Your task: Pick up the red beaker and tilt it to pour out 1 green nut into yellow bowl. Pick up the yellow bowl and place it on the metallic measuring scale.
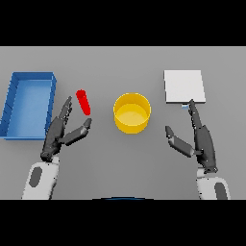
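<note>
Nearest, at 7 o'clock: left robot hand [60, 132], fingers straight and spread, thumb apart, holding nothing; red beaker [84, 102] lies just beyond its fingertips at 10 o'clock, seemingly not touched. At 5 o'clock: right robot hand [199, 137], fingers straight and relaxed, empty, its tips close by the metallic measuring scale [184, 86] at 2 o'clock. Yellow bowl [131, 113] stands centre on the counter [125, 158]; no nut discernible. Blue tray [30, 104] at 9 o'clock. Step judged: opening reach for the beaker. Next move calls for closing round it, lifting, then tilting gently over the bowl.
</note>
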Available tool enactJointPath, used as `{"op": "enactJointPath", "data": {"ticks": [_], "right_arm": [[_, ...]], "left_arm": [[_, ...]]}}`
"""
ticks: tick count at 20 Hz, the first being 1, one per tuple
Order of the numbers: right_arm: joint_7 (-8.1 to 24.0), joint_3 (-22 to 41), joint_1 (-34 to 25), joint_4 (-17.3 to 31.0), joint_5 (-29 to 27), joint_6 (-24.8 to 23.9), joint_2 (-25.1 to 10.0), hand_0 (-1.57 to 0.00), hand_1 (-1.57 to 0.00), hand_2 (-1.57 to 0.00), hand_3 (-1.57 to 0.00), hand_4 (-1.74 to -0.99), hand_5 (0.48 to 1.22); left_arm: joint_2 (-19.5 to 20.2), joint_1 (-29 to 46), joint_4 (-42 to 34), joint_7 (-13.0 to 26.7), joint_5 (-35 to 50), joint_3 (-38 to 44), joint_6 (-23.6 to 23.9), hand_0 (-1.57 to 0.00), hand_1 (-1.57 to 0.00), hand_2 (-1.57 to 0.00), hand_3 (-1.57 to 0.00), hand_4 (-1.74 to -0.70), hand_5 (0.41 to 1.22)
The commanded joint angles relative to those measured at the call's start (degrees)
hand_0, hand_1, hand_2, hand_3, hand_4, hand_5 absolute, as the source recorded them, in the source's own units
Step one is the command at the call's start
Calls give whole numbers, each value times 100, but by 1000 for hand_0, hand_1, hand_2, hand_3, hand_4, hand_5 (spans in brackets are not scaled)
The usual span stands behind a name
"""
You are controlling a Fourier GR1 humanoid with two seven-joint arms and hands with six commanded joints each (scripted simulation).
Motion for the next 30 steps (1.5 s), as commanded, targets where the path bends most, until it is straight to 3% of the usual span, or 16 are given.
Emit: {"op": "enactJointPath", "data": {"ticks": [1, 3, 12, 21, 26, 27, 28, 29, 30], "right_arm": [[-27, -3, 5, -20, -6, 15, -21, 1, 1, 1, 1, -1260, 633], [116, -62, -91, 64, -118, 40, 11, 1, 1, 1, 1, -1273, 632], [-96, -23, -27, 142, 8, -29, 27, 1, 1, 1, 1, -1267, 640], [16, -105, -87, 32, -139, 13, -4, 1, 1, 1, 1, -1268, 639], [41, -51, -24, 42, -17, -31, 3, 1, 1, 1, 1, -1261, 641], [-4, -53, 42, -19, -40, -10, -15, 1, 1, 1, 1, -1259, 642], [-9, -72, 36, -1, -56, -2, -30, 1, 1, 1, 1, -1260, 642], [30, -30, 13, 3, -10, -21, 5, 1, 1, 1, 1, -1258, 644], [12, -24, 62, -58, 17, -36, -7, 1, 1, 1, 1, -1257, 645]], "left_arm": [[26, -128, 171, -131, -37, 46, 40, 1, 1, 1, 1, -1227, 629], [23, -461, 611, -175, -10, 172, 74, 1, 1, 1, 1, -1240, 641], [-12, -1464, 1876, -476, -17, 422, 135, 1, 1, 1, 1, -1292, 688], [39, -2259, 2792, -593, 18, 676, 159, 1, 1, 1, 1, -1297, 686], [-151, -2420, 3109, -954, 131, 792, 235, 1, 1, 0, 1, -1348, 704], [-177, -2380, 3097, -1053, 203, 839, 228, 1, -26, -67, -31, -1378, 724], [-237, -2473, 3216, -1036, 240, 905, 302, -119, -146, -182, -124, -1410, 750], [-261, -2553, 3295, -1001, 294, 978, 337, -285, -328, -364, -292, -1449, 783], [-272, -2565, 3298, -945, 260, 981, 424, -441, -481, -523, -547, -1448, 871]]}}
